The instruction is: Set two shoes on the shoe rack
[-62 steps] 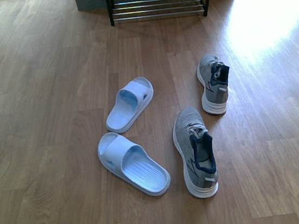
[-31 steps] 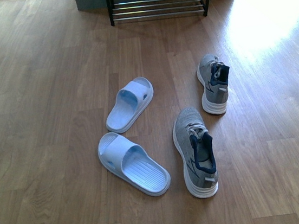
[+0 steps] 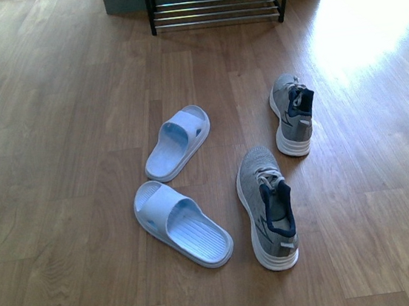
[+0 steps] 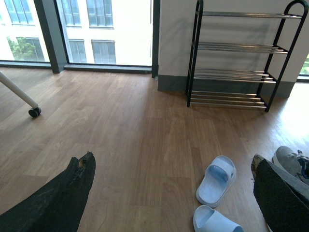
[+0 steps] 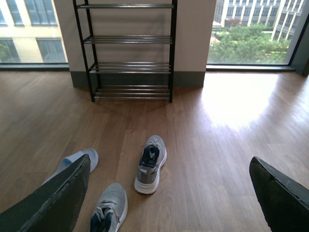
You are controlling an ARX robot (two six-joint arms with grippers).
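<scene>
While the shoe rack [image 3: 215, 11] is standing against the far wall [image 5: 193, 38], the floor [image 3: 61, 141] is carrying the far sneaker [image 3: 292, 114] and the near sneaker [image 3: 268, 206], both well apart from the rack; the far slipper [image 3: 178, 142] and near slipper [image 3: 182, 223] are lying to their left; the left claw [image 4: 171, 162] and right claw [image 5: 169, 163] are gaping wide, gripping nothing.

No visible change in the front view.
No shift found since a second ago: near sneaker [image 3: 267, 209], far sneaker [image 3: 292, 114], near slide [image 3: 182, 223], far slide [image 3: 178, 143] and rack [image 3: 215, 11] all placed as before; no earlier wrist pictures to compare against.
</scene>
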